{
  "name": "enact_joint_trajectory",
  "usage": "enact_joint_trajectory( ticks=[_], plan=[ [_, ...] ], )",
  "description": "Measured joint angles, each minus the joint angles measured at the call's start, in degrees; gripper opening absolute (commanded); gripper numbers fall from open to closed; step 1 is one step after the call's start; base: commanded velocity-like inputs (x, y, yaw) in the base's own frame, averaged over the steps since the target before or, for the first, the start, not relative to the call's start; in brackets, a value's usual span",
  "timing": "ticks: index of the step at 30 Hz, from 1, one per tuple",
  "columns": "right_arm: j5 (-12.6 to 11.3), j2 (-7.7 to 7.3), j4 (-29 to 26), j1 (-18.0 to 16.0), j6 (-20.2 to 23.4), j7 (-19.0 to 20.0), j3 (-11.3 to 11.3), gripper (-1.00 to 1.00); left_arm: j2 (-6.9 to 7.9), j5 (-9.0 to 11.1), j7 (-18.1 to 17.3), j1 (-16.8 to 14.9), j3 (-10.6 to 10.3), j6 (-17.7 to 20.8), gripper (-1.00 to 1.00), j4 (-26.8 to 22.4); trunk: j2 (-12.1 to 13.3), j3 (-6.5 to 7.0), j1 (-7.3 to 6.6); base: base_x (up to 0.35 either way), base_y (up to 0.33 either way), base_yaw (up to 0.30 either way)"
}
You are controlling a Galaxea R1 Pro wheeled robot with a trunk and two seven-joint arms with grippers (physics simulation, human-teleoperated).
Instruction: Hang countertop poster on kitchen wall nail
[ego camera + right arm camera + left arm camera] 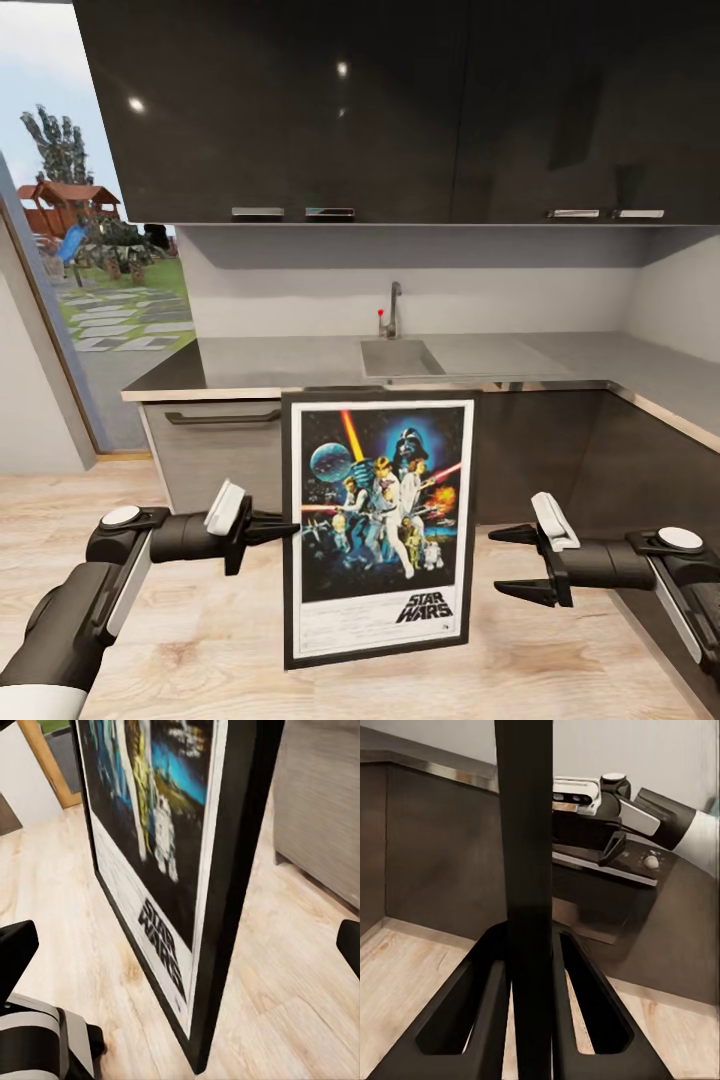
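Pinching poster edge, left claw

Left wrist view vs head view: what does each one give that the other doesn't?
Left wrist view alone: the poster edge-on, its black frame clamped between the left gripper fingers. Head view alone: the poster's printed face, the countertop with sink and faucet, dark upper cabinets, and the window scene. Both: the poster, the open right gripper beside it without contact, dark base cabinets and wood floor.
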Motion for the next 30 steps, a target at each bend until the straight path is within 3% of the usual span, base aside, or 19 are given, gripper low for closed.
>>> enact_joint_trajectory(
  ticks=[18, 30],
  plan=[
    [0.0, 0.18, 0.0, 0.0, -0.1, 0.0, 0.1, 1.00, 0.02, 0.0, -1.8, 0.0, 0.0, 0.0, -1.00, 0.0, 0.0, 0.00, 0.00, 0.000, 0.000, 0.000],
    [0.0, 3.48, 0.0, 0.0, -0.4, -0.1, 0.1, 1.00, 0.05, 0.0, -1.8, 0.0, 0.1, 0.0, -1.00, 0.0, 0.0, 0.00, 0.00, 0.000, 0.000, 0.000]
  ],
)
